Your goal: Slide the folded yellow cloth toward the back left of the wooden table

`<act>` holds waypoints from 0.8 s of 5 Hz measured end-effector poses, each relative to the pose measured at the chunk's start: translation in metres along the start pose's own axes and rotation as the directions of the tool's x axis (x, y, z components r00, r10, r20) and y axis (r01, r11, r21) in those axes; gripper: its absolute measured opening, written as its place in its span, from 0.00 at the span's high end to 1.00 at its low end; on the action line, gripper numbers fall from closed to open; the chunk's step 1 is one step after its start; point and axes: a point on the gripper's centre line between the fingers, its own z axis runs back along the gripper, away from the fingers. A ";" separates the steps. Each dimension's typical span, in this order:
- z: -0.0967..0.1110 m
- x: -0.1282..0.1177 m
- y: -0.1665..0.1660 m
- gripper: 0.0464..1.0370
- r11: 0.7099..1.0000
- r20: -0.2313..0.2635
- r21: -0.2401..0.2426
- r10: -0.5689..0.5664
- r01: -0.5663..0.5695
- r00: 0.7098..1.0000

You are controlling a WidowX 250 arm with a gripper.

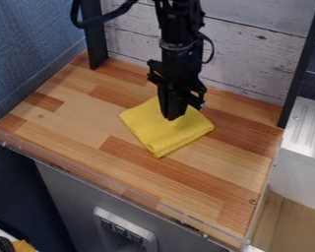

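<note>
The work surface is a wooden countertop [75,133] assembled from parallel strips in light tan and reddish brown. Strip joints are staggered. One small round mark is located near the left end; a second is located near the front right corner. A clear edging strip [108,180] runs along the front edge. At the rear left, the foot of a black post [96,47] meets the wood. A yellow cloth [161,139] lies flat on the countertop, toward the rear and near mid-width. The cloth is folded, with one corner directed toward the front edge.
</note>
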 end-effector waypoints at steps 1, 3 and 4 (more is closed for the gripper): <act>-0.006 0.002 0.001 0.98 1.000 -0.013 -0.004 -0.002 0.002 1.000; -0.020 0.004 0.005 0.98 1.000 -0.031 0.009 -0.002 0.003 1.000; -0.022 0.006 0.008 0.98 1.000 -0.018 0.026 0.008 -0.007 1.000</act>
